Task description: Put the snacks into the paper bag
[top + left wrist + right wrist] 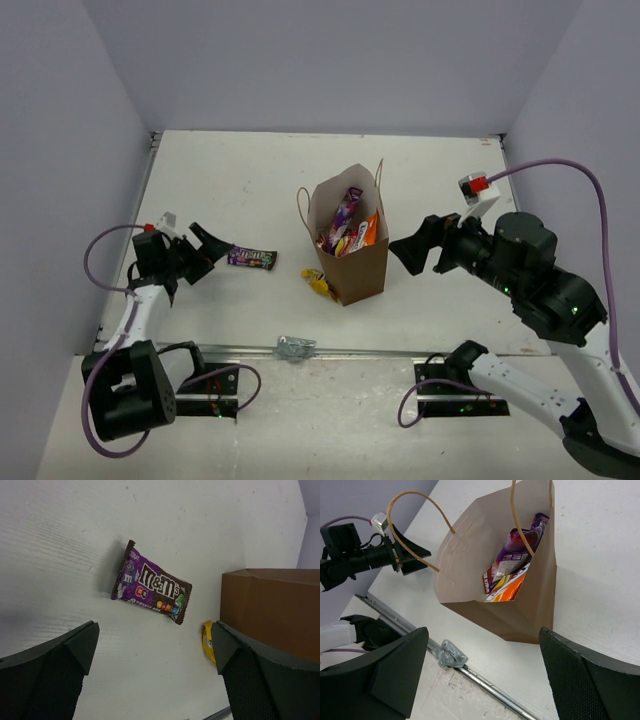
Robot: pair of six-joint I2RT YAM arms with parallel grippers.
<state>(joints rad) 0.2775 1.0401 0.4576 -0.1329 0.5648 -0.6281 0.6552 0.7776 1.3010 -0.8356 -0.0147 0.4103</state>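
The paper bag (pixel 362 272) is standing upright near the middle of the table (pixel 230 180), and several snacks (pixel 347 228) are sitting inside it, poking above the rim (a purple wrapper and an orange packet among them). A purple candy packet (pixel 151 582) is lying flat on the table to the bag's left, apart from it, and a small yellow piece (pixel 319 284) is lying just beside the bag's base. The left gripper (pixel 210 250) is hovering near the purple packet, jaws spread wide and holding nothing. The right gripper (pixel 405 256) is hanging just right of the bag, likewise wide and empty.
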